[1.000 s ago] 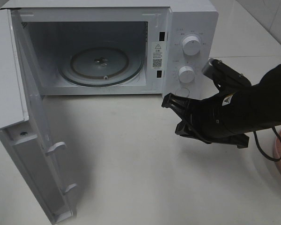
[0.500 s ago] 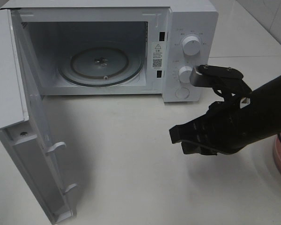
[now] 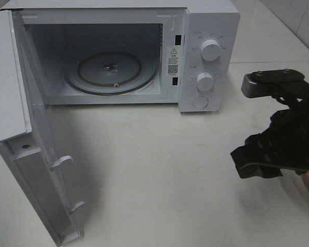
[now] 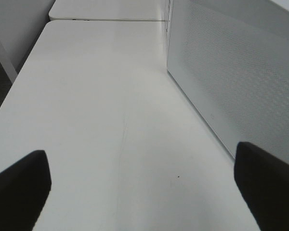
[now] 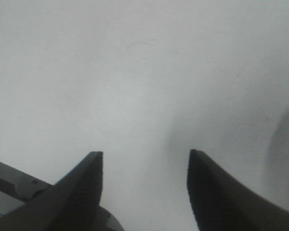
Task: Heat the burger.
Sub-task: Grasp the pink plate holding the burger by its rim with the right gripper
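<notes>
Hovering over white table (image 3: 159, 195), right claw (image 5: 144, 156), microwave (image 3: 118, 31)

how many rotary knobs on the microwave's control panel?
2: the upper knob sits near the top of the microwave control panel, and the lower knob is directly beneath it. The flat round button below them is not a knob. None appear hidden.

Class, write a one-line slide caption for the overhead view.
Open microwave on white table; right gripper hovers beside it, jaws apart.
</notes>
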